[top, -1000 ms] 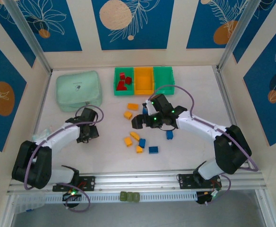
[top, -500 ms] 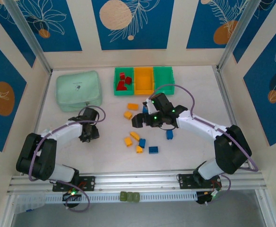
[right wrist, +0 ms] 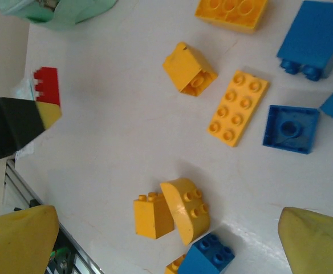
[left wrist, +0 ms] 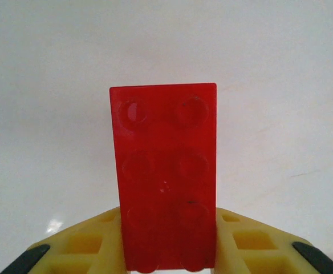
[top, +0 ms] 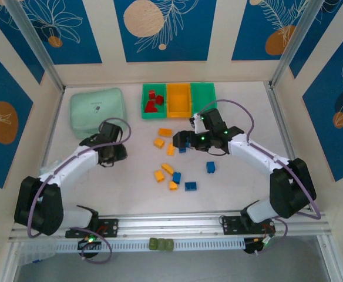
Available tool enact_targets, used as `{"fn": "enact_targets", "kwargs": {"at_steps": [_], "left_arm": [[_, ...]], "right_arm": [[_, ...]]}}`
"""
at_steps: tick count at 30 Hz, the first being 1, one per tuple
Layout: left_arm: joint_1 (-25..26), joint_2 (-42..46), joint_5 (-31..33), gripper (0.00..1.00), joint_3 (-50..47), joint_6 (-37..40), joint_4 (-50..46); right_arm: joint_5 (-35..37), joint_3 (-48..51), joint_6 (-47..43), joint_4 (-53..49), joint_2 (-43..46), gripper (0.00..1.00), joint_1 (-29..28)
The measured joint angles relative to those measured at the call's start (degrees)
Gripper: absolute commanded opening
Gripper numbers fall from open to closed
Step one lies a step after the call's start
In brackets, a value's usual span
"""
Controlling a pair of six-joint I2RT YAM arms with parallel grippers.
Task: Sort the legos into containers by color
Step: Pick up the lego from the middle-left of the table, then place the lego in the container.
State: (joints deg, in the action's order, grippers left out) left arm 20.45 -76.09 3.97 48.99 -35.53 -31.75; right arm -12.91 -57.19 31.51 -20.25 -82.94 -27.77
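Observation:
My left gripper [left wrist: 166, 260] is shut on a red lego [left wrist: 165, 177], a two-by-four brick standing up between its yellow fingers [left wrist: 86, 248]. From above, the left gripper [top: 111, 155] hangs left of the loose pile. The right wrist view catches that red lego [right wrist: 47, 85] at its left edge. My right gripper [top: 182, 143] is open over the pile, its fingers [right wrist: 18, 240] wide apart above two yellow legos [right wrist: 175, 214]. Yellow legos [top: 159, 142] and blue legos [top: 190, 186] lie scattered mid-table. The containers stand at the back: a green one [top: 145, 101] with red legos [top: 152, 106], an orange one [top: 179, 100], a green one [top: 203, 97].
A pale mint lidded box [top: 98, 111] lies at the back left, close behind the left gripper. A blue lego [top: 210, 167] lies apart to the right of the pile. The metal rail [top: 171, 223] runs along the near edge.
The left gripper has moved back, away from the near edge, with the red lego. The right gripper has shifted right and back, toward the containers.

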Motion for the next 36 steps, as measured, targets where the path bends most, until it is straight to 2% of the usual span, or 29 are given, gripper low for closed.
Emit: {"fn": "enact_targets", "kwargs": {"at_steps": [5,14,17,20,23,28,31,36], "left_arm": [[2.69,-9.49,-1.40,0.31,14.03,0.87,1.11],[3.48,-36.68,-2.03,0.32,46.56,5.09,3.34],[3.48,-45.22,-1.99,0.41,57.13,6.43,2.32],[3.48,-52.72,-1.84,0.55,67.38,7.43,0.00],[3.48,-57.07,-1.64,0.56,74.25,8.66,-2.71],[3.48,-54.73,-2.43,0.57,73.07,9.09,-4.11],[3.48,-46.95,-4.44,0.61,62.69,8.98,-2.10],[3.48,-30.71,-7.87,0.71,44.81,8.70,0.83]], "right_arm": [[0.04,-0.72,0.02,-0.33,0.35,0.99,3.32],[0.96,-1.68,-0.22,-0.72,0.87,0.99,6.67],[1.62,-1.84,-0.94,-1.38,0.87,0.99,6.91],[2.45,-2.78,-1.79,-2.71,0.85,0.99,6.93],[3.10,-4.44,-3.10,-3.61,0.85,0.99,6.91],[5.79,-8.00,-5.57,-5.27,0.20,0.99,5.64],[8.13,-10.38,-7.63,-6.71,-1.42,0.99,3.13],[9.35,-16.26,-12.33,-10.12,-7.54,0.91,-1.01]]}}
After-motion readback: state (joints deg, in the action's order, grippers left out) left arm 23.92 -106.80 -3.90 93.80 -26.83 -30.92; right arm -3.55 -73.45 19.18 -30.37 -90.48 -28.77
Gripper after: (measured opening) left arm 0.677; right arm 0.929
